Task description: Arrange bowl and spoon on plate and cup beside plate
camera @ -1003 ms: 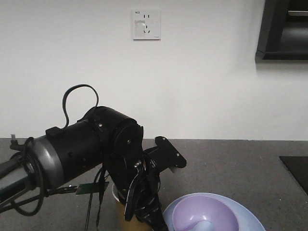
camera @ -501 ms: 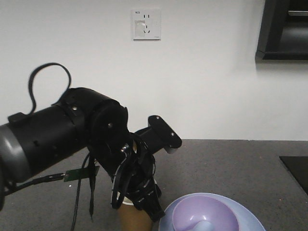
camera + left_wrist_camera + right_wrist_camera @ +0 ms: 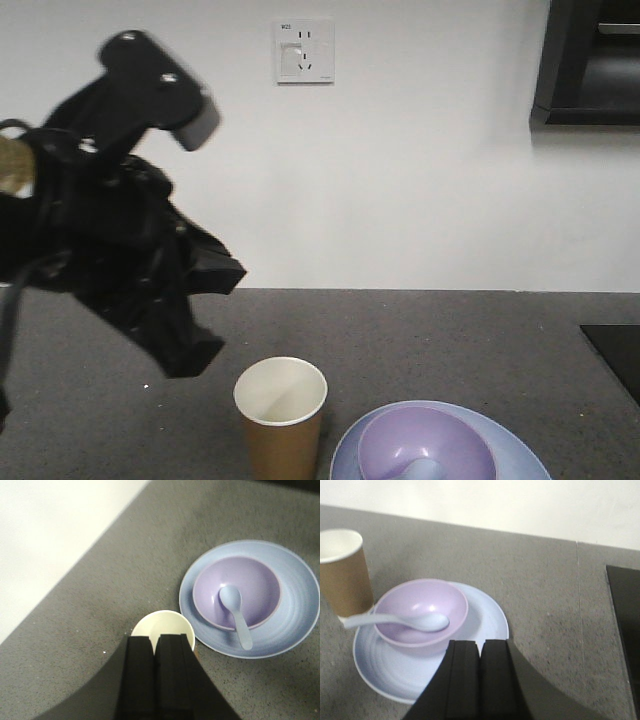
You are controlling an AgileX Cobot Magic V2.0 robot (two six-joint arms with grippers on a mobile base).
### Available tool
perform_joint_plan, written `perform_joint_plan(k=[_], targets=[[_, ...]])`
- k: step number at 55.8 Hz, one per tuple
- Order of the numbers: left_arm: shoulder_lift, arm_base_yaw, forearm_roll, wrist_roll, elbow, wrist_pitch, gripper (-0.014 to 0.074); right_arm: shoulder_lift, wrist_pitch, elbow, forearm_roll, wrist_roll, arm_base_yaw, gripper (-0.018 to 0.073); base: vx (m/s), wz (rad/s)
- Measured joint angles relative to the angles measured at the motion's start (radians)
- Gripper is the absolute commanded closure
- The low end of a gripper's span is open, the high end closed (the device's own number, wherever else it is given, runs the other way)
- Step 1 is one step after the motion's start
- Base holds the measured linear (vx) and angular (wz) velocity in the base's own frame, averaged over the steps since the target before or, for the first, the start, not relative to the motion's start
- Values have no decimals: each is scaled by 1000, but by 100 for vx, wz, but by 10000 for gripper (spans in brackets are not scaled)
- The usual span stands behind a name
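The brown paper cup [image 3: 280, 415] stands upright on the grey counter, just left of the pale blue plate [image 3: 520, 455]. The lavender bowl [image 3: 255, 582] sits on the plate [image 3: 297, 625], with the pale spoon [image 3: 235, 611] lying in it, handle over the rim. My left gripper [image 3: 157, 638] hangs above the cup [image 3: 162, 624], shut with nothing between its fingers. My right gripper [image 3: 480, 642] is shut and empty over the near rim of the plate [image 3: 487, 622]. The right wrist view also shows the bowl [image 3: 422, 602], the spoon [image 3: 415, 621] and the cup [image 3: 342, 575].
The left arm [image 3: 120, 250] is raised at the left of the front view. A white wall with a socket [image 3: 304, 50] backs the counter. A black panel [image 3: 625, 620] lies on the counter at the right.
The left arm has lifted up and to the left, away from the cup. The cup now stands free beside the plate. Bowl, spoon and plate have not moved.
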Motion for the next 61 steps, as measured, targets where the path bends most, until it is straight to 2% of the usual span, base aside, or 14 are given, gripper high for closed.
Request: perform_joint_plan(k=[9, 17, 27, 33, 39, 61], targets=[[-251, 9, 4, -57, 418, -238, 602, -33, -124, 68, 45, -13, 0, 567, 0, 0], [-479, 9, -11, -165, 791, -444, 602, -75, -271, 181, 83, -33, 0, 566, 0, 0], [-673, 9, -15, -241, 1074, -657, 602, -82, -359, 222, 91, -38, 0, 566, 0, 0], [-738, 9, -15, -247, 1134, -740, 602, -82, -374, 222, 91, -40, 0, 564, 0, 0], [-765, 9, -15, -248, 1142, -771, 602, -82, -378, 222, 91, -40, 0, 564, 0, 0], [-770, 9, -15, -249, 1143, -778, 602, -82, -381, 222, 92, -41, 0, 564, 0, 0]])
